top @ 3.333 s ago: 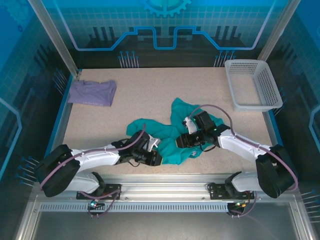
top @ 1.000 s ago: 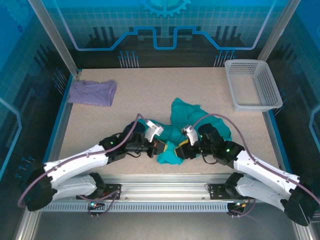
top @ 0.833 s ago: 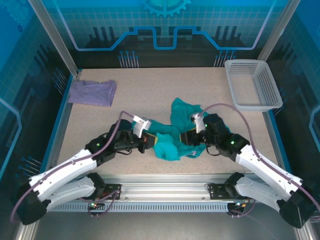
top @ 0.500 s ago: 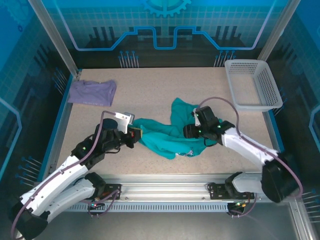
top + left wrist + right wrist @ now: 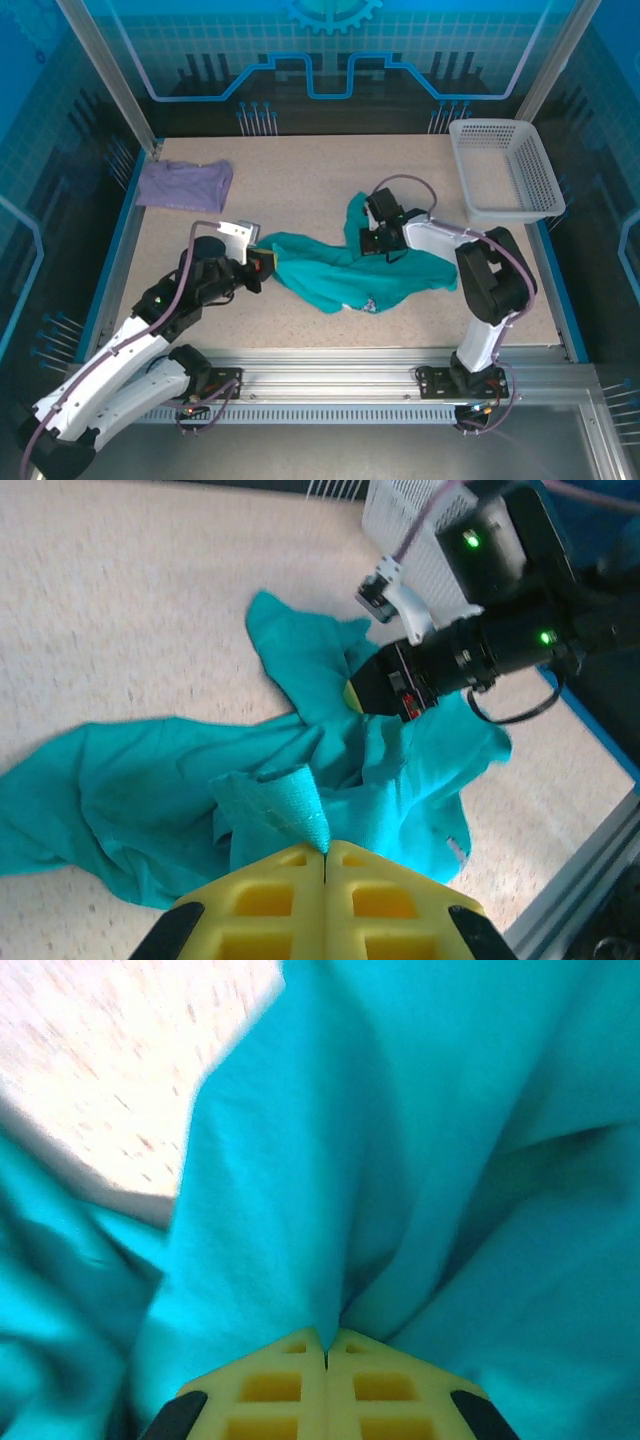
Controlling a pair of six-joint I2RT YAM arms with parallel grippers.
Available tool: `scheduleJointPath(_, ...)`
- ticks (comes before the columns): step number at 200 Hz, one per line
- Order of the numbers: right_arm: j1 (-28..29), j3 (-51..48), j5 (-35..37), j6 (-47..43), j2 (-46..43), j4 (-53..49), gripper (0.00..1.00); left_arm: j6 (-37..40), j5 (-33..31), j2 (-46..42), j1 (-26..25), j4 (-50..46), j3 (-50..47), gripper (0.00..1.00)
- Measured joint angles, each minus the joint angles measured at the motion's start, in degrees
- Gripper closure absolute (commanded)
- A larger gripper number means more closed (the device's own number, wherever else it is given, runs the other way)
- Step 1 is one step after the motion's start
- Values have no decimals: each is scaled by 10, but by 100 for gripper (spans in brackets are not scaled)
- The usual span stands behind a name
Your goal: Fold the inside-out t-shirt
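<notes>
My left tool (image 5: 267, 262) and right tool (image 5: 366, 241) each pinch the crumpled t-shirt (image 5: 320, 285) tight; spreading step, I judge, so next draw them apart to flatten it.

Soft matt cloth t-shirt (image 5: 330, 275) — speckled matt table (image 5: 300, 190) — white plastic basket (image 5: 541, 176)

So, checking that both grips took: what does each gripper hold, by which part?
Both hold the teal t-shirt: the left gripper pinches a banded edge at its left end, the right gripper a fold of cloth near its far middle.
</notes>
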Motion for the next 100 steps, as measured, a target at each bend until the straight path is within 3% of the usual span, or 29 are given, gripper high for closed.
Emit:
scheduleJointPath(52,-31,-17,29,-17,-363,54,100,87,-1,23,54,35,185,100)
scheduleJointPath(89,-32,-88,33,-8,-487,62,100,157,-22,30,74,41,265,100)
scheduleJointPath(100,-32,-126,33,1,-497,53,86,177,-30,29,75,30,268,100)
